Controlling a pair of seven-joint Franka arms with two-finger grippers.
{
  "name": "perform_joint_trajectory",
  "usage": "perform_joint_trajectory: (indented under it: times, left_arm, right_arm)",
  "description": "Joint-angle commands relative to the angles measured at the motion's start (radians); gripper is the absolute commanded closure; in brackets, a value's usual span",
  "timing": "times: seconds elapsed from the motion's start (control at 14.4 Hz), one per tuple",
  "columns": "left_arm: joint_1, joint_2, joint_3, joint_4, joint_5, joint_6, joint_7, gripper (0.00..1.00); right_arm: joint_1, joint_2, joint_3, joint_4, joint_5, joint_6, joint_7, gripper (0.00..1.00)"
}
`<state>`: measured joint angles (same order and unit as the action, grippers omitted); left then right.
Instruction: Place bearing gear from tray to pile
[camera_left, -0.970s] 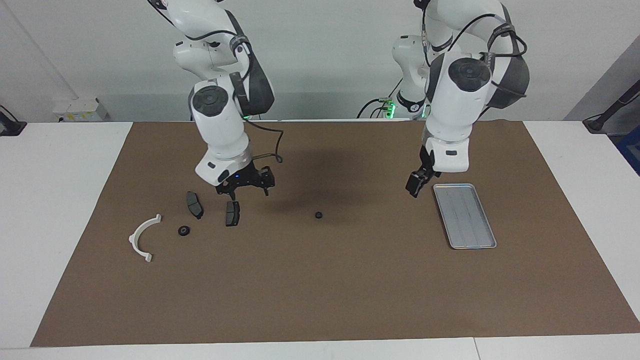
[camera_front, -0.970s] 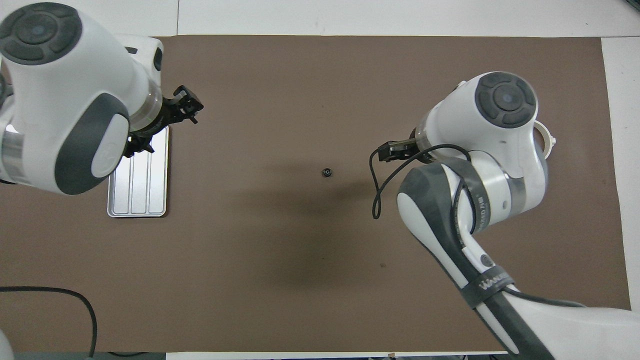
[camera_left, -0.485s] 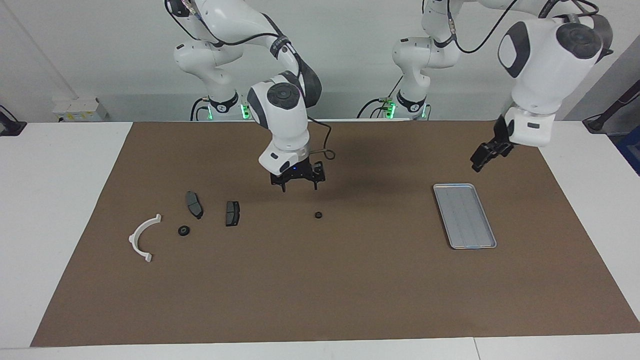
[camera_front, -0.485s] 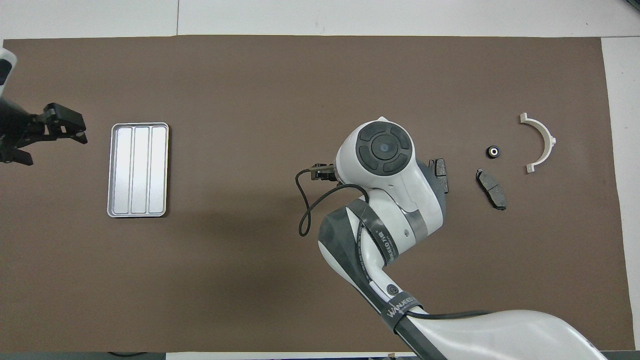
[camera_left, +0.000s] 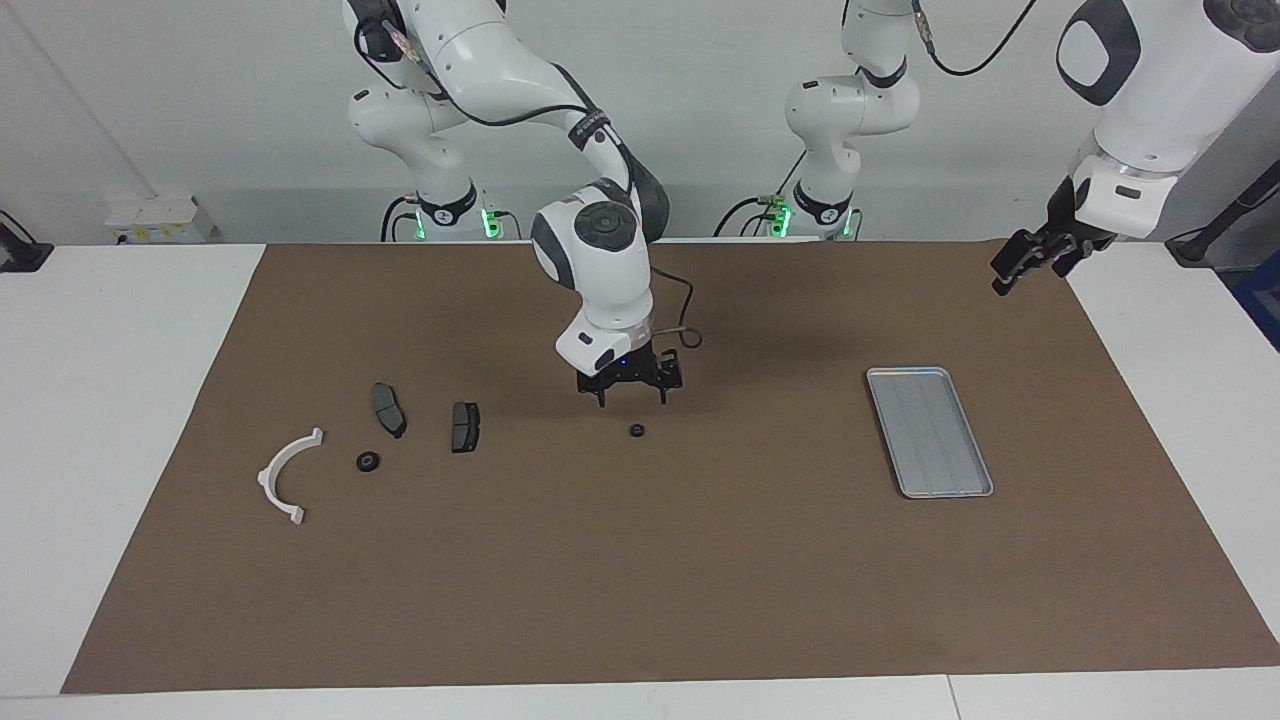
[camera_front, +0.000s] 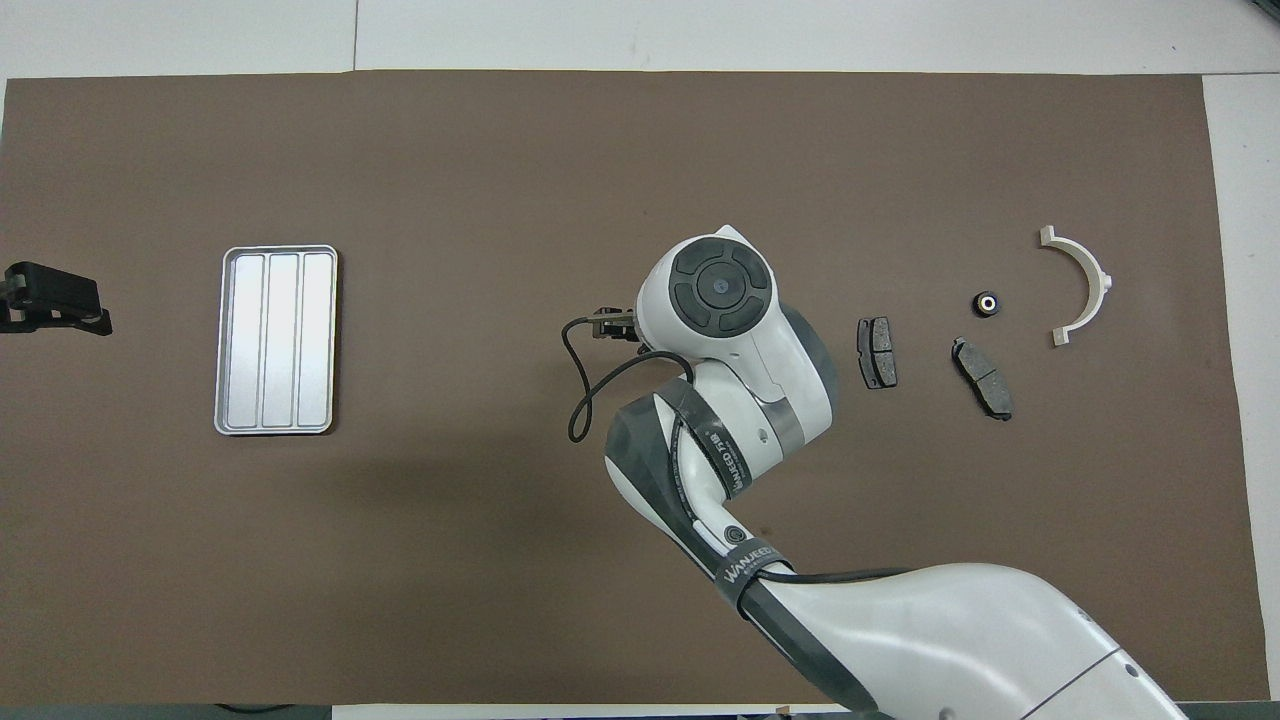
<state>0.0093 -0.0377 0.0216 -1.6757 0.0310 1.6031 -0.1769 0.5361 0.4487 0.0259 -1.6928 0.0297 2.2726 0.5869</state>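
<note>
On the brown mat, midway between tray and pile, your bearing gear lies loose. Your right gripper hangs over it, fingers spread and empty, likely lined up to pick it. A second gear already sits among the brake pads and white bracket. Your left gripper waits, open and empty.

A white table is being covered across its middle by a brown mat. A plain pale wall is being evenly lit, and a small white box is being kept against it.
</note>
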Motion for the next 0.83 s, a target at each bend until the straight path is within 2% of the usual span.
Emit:
perform_joint_trajectory:
  times: [0.0,0.28,0.76]
  left_arm:
    - [0.011,-0.025,-0.009,-0.07,-0.019,0.071,0.027,0.0]
    - [0.003,-0.022,-0.008,-0.078,-0.019,0.1,0.025,0.0]
    - [-0.009,-0.013,-0.006,-0.076,-0.036,0.089,0.028,0.0]
  right_arm:
    - [-0.007,0.053,0.0,0.024,-0.033,0.037,0.019,0.05]
    - [-0.018,0.088,0.002,0.013,-0.033,0.071,-0.001,0.07]
    - [0.004,0.097,0.002,-0.001,-0.021,0.076,0.011,0.08]
